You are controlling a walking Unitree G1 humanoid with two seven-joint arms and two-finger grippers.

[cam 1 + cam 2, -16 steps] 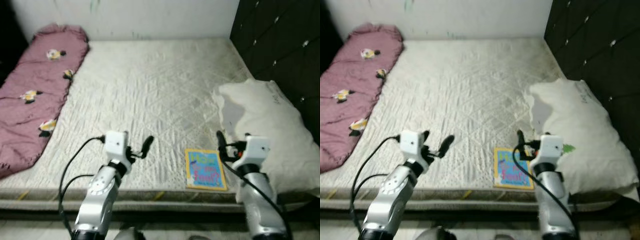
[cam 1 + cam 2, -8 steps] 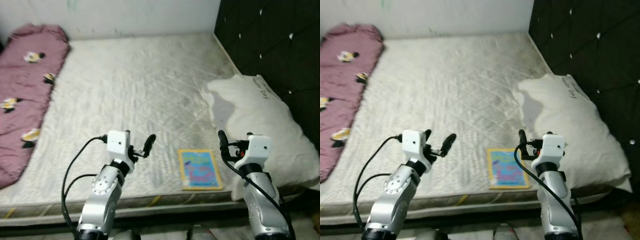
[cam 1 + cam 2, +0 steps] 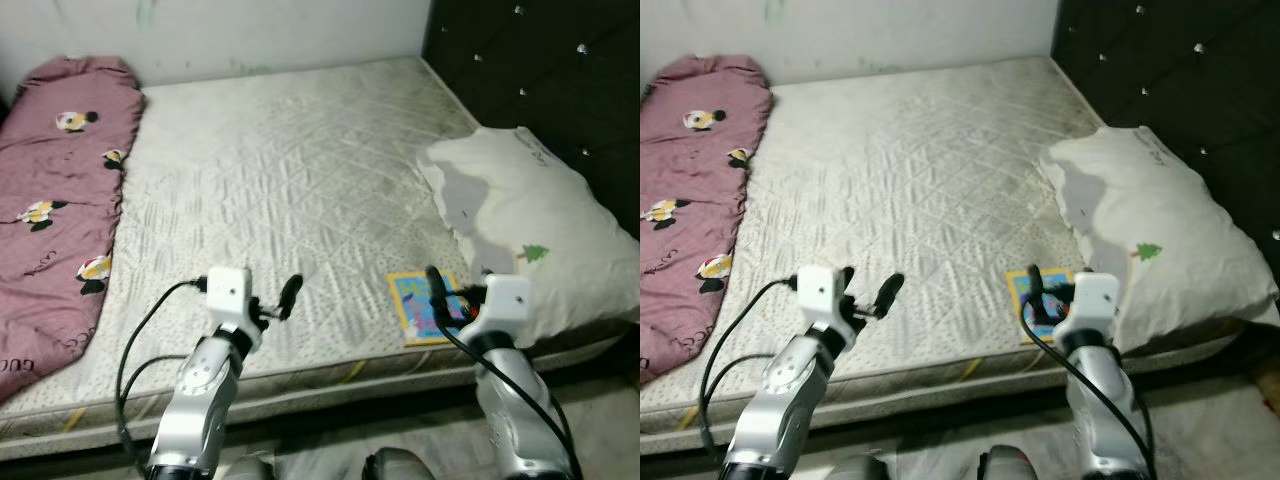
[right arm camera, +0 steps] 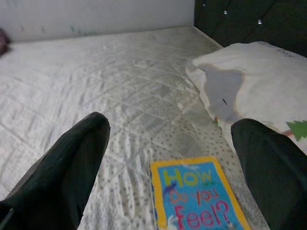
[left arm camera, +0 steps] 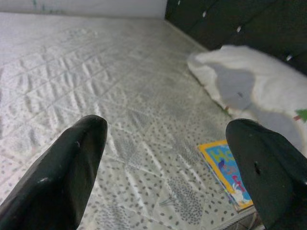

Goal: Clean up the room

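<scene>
Partly, the right tool (image 3: 447, 292) hides the book (image 3: 418, 308).

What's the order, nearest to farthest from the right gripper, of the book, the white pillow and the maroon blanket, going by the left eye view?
From the right gripper:
1. Book: on the mattress, right by the gripper.
2. White pillow: just beyond, on the robot's right against the headboard.
3. Maroon blanket: far across, along the left edge.

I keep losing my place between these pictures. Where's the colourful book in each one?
Left eye: book near the bed's front edge, beside the right claw.
Right eye: same spot.
Left wrist: lower corner.
Right wrist: bottom centre.
Shared landmark: the pillow beside it.
</scene>
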